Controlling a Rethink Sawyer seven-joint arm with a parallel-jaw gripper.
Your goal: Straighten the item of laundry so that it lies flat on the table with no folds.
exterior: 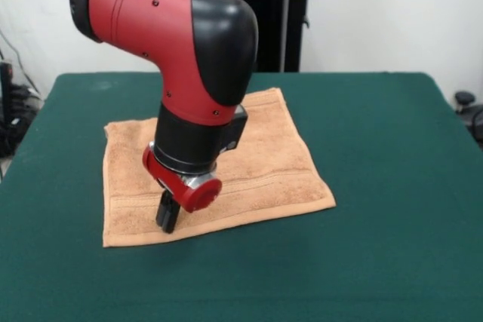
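Low over the near strip of the tan terry towel (226,164), the end effector (167,220) points down with its black tips at or on the cloth, their spread impossible to tell, while the roughly square towel lies spread beneath and behind it on the dark green felt worktop (377,209).

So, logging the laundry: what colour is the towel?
Light orange-tan towel, with a woven band near its front edge; the front view shows it.

No readable text, label or number shows anywhere
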